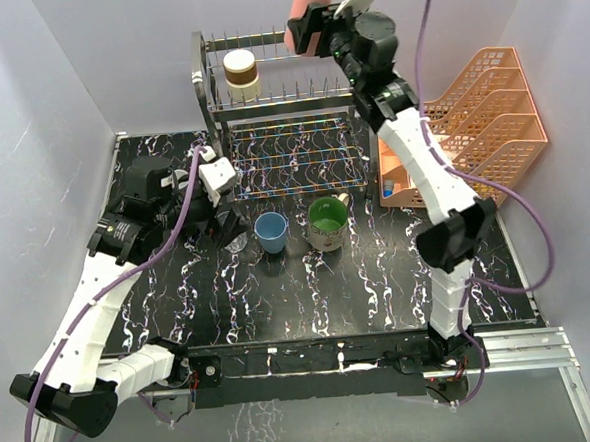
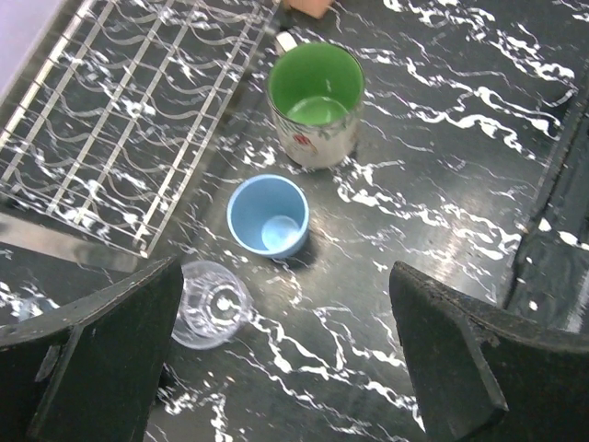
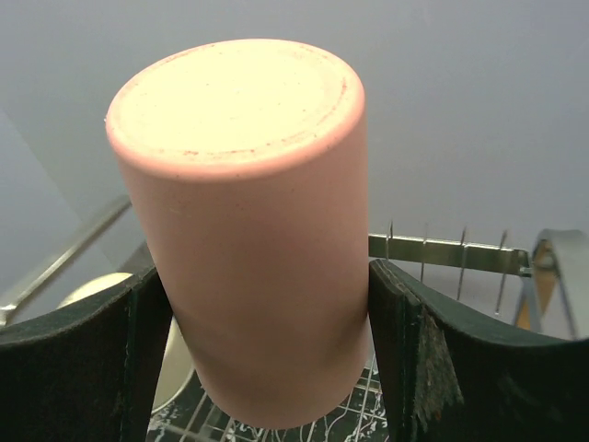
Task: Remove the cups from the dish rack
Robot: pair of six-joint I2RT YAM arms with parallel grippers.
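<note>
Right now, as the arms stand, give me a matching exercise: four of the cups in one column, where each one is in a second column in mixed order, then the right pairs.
Cups
1. pink tumbler
2. brown-and-cream cup
3. blue cup
4. clear glass

Places
A. on the dish rack's upper tier
B. held in the right gripper
C. on the table, right beside the left gripper
D. on the table, between the clear glass and the green-lined mug

Pairs: 1-B, 2-A, 3-D, 4-C
</note>
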